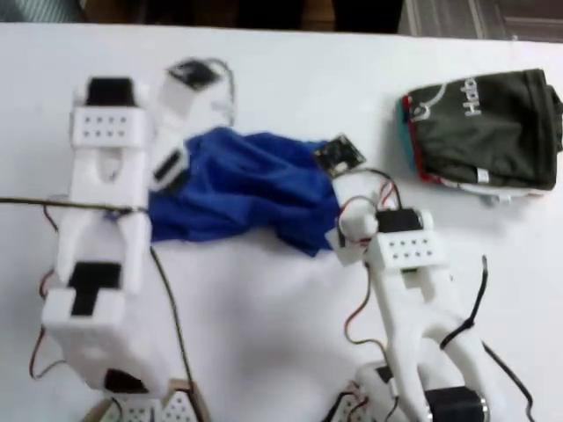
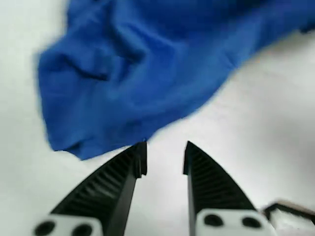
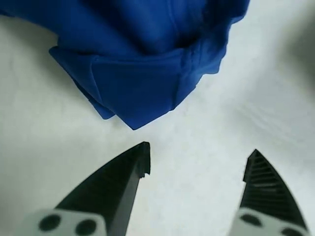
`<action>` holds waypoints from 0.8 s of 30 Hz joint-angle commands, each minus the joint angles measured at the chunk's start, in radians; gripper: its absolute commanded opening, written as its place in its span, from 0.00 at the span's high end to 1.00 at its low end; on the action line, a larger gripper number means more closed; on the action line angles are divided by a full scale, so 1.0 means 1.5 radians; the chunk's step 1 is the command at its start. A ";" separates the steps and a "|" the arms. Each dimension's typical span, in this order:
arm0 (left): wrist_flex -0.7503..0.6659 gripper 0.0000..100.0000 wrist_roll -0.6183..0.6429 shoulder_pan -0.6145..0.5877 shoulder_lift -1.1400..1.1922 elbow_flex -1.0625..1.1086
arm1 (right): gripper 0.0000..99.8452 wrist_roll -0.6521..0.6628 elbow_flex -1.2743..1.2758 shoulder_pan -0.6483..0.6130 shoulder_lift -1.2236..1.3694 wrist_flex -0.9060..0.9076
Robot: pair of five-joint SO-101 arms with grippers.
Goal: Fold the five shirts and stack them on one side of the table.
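A crumpled blue shirt (image 1: 242, 189) lies in the middle of the white table (image 1: 264, 334). At the far right sits a stack of folded shirts (image 1: 484, 127) with a dark green one on top. My left gripper (image 2: 163, 158) hovers just off one edge of the blue shirt (image 2: 147, 64), its black fingers a little apart and holding nothing. My right gripper (image 3: 199, 157) stands wide open over bare table, just short of a folded corner of the blue shirt (image 3: 142, 73). The left arm (image 1: 106, 176) stands at the shirt's left side, the right arm (image 1: 405, 255) at its right.
Loose wires run along both arms, and one cable (image 1: 167, 299) crosses the table by the left arm. The near middle of the table is bare white surface. The table's far edge (image 1: 264, 26) borders a dark floor.
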 commanded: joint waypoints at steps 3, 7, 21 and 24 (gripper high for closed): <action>-0.181 0.88 0.059 0.012 -0.150 0.318 | 0.70 0.004 -0.006 0.010 -0.031 -0.007; -0.286 0.85 0.072 0.020 -0.216 0.479 | 0.70 0.004 -0.006 0.010 -0.031 -0.007; -0.540 0.85 0.105 -0.008 -0.060 0.518 | 0.70 0.004 -0.005 0.010 -0.031 -0.004; -0.474 0.85 0.131 -0.019 -0.026 0.424 | 0.70 0.004 -0.003 0.011 -0.031 -0.003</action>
